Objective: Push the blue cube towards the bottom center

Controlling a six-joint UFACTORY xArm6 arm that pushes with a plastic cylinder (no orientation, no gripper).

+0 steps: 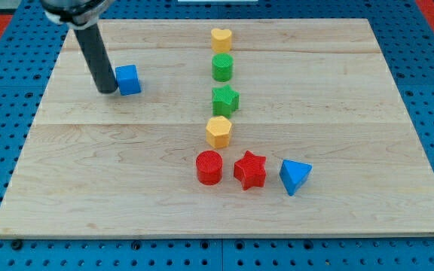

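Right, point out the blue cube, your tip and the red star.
blue cube (128, 79), camera view, middle of its front face
my tip (107, 89), camera view, rod's very end, beside the cube's left
red star (250, 169), camera view, top centre

On the counter (337, 90) I count eight blocks in all. Two are blue: one blue cube (128, 79) and one blue triangular block (294, 176). Two are red: one red cylinder (209, 167) and one red star (250, 169). Two are green: one green cylinder (222, 67) and one green star (224, 98). Two are yellow: one yellow heart (221, 39) and one yellow hexagonal block (218, 132).
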